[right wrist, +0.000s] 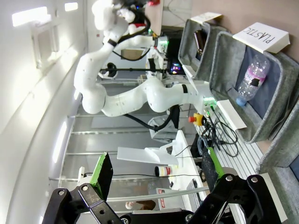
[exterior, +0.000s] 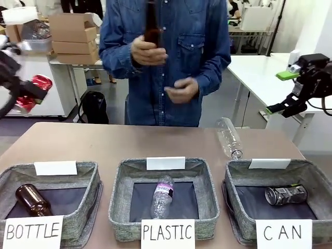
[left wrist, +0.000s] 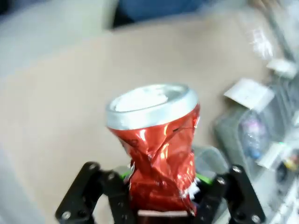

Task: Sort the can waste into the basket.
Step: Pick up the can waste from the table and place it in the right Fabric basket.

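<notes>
Left wrist view: my left end effector (left wrist: 161,189) is clamped low on the dented red can (left wrist: 156,149), raised near the worktop's (exterior: 104,140) left edge. The CAN basket (exterior: 311,179) sits at the near right corner; crossing that far, the crumpled can may slip.

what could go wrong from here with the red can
The left tool grips the crumpled red can near one end, so it may slip. The can basket sits far off on the other side, so an early drop would miss. The open right tool near that side might block the way.
</notes>
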